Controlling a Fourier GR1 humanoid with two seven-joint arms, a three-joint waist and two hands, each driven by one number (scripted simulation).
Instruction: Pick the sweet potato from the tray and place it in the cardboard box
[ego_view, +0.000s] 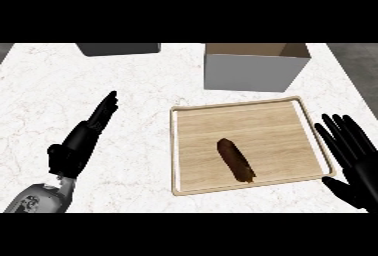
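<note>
Pale wood marks the tray, the landmark here. Nearest, just off its right rim, the right hand is spread with straight fingers, holding nothing, probably poised to reach in. Left of the tray, well apart, the left hand rests with fingers extended. On the tray's near half lies the dark sweet potato, untouched. Beyond the tray's far edge stands the cardboard box, top open to receive it.

A single head view looks steeply down on the tabletop from the near side, facing its far edge.
</note>
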